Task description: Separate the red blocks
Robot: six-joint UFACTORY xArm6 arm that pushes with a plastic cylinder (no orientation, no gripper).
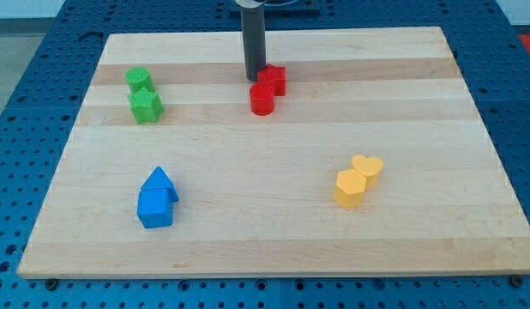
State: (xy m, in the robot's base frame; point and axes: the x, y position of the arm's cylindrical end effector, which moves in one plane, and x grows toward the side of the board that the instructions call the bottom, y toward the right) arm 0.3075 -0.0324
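Near left: two blue blocks, touching. Near right: two yellow blocks, touching. Far left: two green blocks, touching. Far centre of surface: red cylinder touching red block; my tip just left of that block. No fingers on this rod.

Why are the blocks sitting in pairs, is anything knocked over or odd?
Nothing stands out. Each colour sits as a tidy touching pair on the board, none toppled. My tip rests just left of the red blocks, which are not yet separated.
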